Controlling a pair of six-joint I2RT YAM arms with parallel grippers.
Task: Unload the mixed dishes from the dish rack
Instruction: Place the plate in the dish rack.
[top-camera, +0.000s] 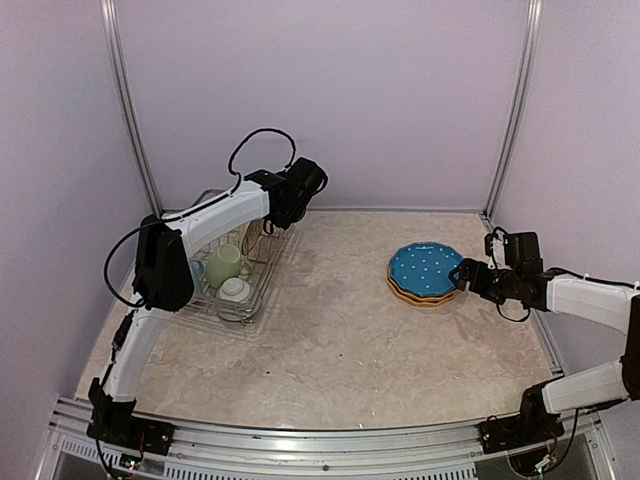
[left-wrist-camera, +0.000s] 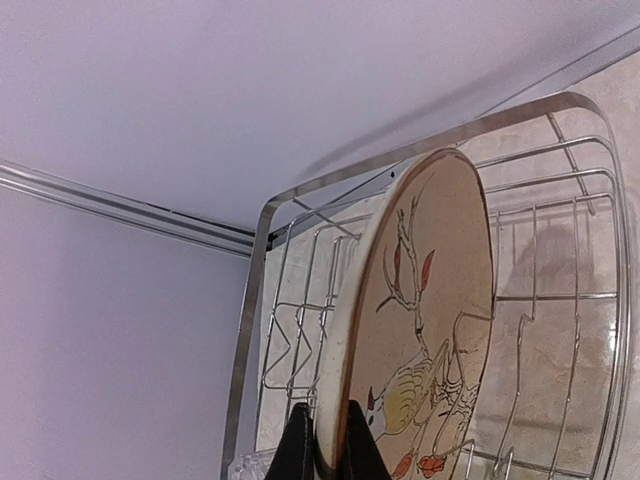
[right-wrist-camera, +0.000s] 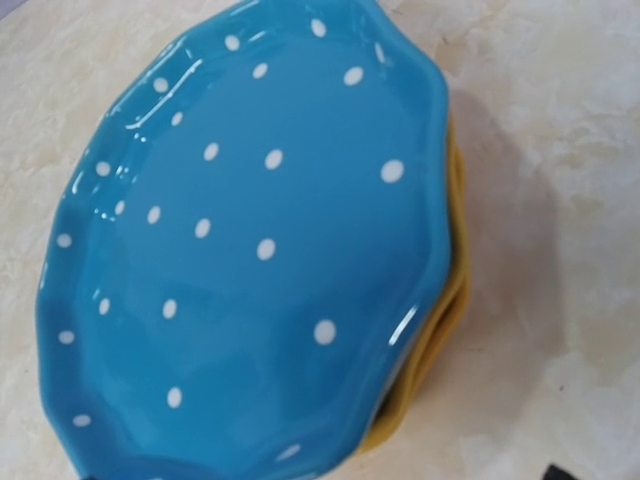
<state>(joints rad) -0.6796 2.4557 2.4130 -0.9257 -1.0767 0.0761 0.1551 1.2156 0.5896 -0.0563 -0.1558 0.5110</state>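
Note:
The dish rack (top-camera: 262, 283) is a silver wire basket at the left. In it stand a light green mug (top-camera: 222, 262), a small white cup (top-camera: 235, 290), a light blue cup (top-camera: 197, 271) and a cream plate. My left gripper (top-camera: 284, 213) is at the rack's far end. In the left wrist view it (left-wrist-camera: 328, 452) is shut on the rim of the cream plate (left-wrist-camera: 425, 320), which is bird-painted and stands upright between the rack's wires (left-wrist-camera: 249, 330). The blue dotted plate (top-camera: 425, 267) lies on the two yellow plates (top-camera: 418, 298) on the table. My right gripper (top-camera: 464, 276) is open, empty, at the stack's right edge.
The right wrist view is filled by the blue plate (right-wrist-camera: 250, 250) with the yellow plates' rims (right-wrist-camera: 442, 335) under it. A clear glass (top-camera: 231, 313) seems to lie at the rack's near end. The lilac back wall and corner posts stand close behind the rack.

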